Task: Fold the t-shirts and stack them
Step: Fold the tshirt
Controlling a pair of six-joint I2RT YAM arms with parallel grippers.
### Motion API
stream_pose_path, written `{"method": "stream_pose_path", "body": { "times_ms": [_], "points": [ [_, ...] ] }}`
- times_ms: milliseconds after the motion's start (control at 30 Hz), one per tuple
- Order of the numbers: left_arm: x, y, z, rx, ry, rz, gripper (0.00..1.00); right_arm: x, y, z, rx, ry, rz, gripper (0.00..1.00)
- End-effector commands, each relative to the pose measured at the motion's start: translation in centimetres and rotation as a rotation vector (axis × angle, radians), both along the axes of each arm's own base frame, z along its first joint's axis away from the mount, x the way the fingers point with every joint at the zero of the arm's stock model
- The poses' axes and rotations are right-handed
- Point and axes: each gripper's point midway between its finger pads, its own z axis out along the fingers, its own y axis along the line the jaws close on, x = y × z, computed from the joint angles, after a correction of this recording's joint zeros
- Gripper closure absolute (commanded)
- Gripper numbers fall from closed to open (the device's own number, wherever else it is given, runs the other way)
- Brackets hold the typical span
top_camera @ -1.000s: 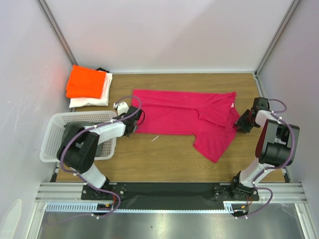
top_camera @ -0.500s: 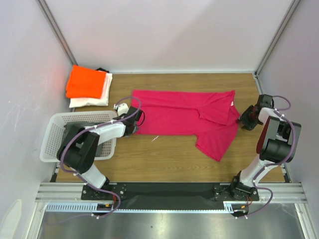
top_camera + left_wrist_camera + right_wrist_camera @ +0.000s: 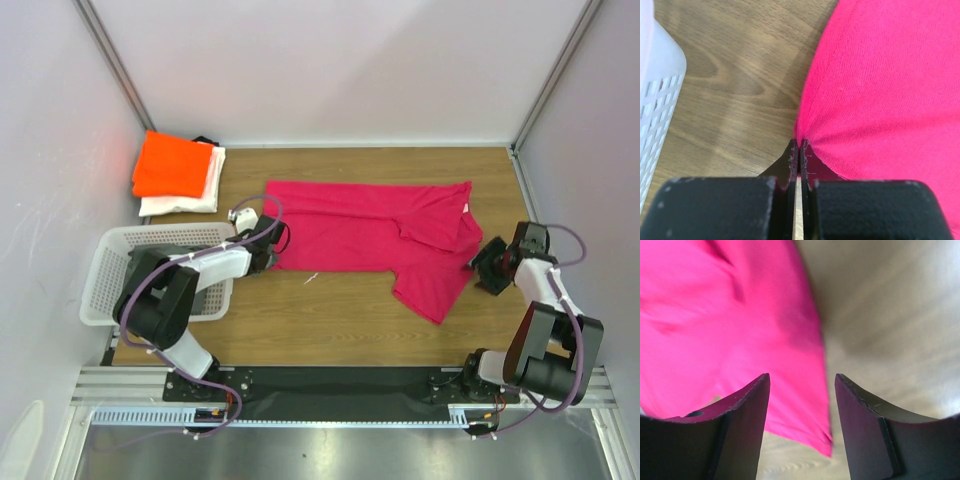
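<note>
A magenta-pink short-sleeved cloth t-shirt (image 3: 365, 228) is spread flat across the middle of the wooden desk (image 3: 330, 310), its length running left to right, with one part reaching toward the near edge at its right end. Its left edge is pinched between the left fingers (image 3: 791, 162), which are pressed fully together; the cloth is puckered where it is gripped (the wrist view shows this most plainly). The right fingers (image 3: 742, 412) are held apart with nothing between them, just beside the shirt's right edge and above bare wood; whether the cloth is touched by them cannot be told.

In the far left corner a bright orange folded cloth t-shirt (image 3: 172, 165) is stacked on a white folded cloth t-shirt (image 3: 188, 203), whose near and right edges are left showing. A white plastic lattice basket (image 3: 108, 262) is set at the left side of the desk, nearer than the stack, and the left arm is stretched over its right side.
</note>
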Motion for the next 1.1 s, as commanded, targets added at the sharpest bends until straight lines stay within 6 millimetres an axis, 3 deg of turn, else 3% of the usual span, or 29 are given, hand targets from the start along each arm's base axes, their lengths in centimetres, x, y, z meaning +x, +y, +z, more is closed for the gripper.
{"method": "stream_pose_path", "body": {
  "times_ms": [0, 300, 667, 900, 1067],
  "points": [
    [-0.6, -0.4, 0.0, -0.022, 0.006, -0.021, 1.0, -2.3, 1.5, -1.4, 0.06, 0.06, -0.018, 0.39],
    [-1.2, 0.0, 0.1, -0.015, 0.002, -0.02, 1.0, -4.1, 3.9, -3.3, 0.067, 0.154, 0.023, 0.38],
    [-1.4, 0.5, 0.1, -0.003, 0.003, -0.011, 1.0, -5.6, 3.3, -4.9, -0.031, 0.25, 0.024, 0.39],
    [-1.5, 0.5, 0.0, 0.0, 0.008, -0.005, 1.0, -5.0, 4.8, -5.4, -0.019, 0.251, 0.089, 0.45],
    [-1.4, 0.7, 0.1, 0.01, 0.011, 0.002, 1.0, -5.7, 5.5, -6.3, -0.05, 0.318, 0.131, 0.46]
  ]
}}
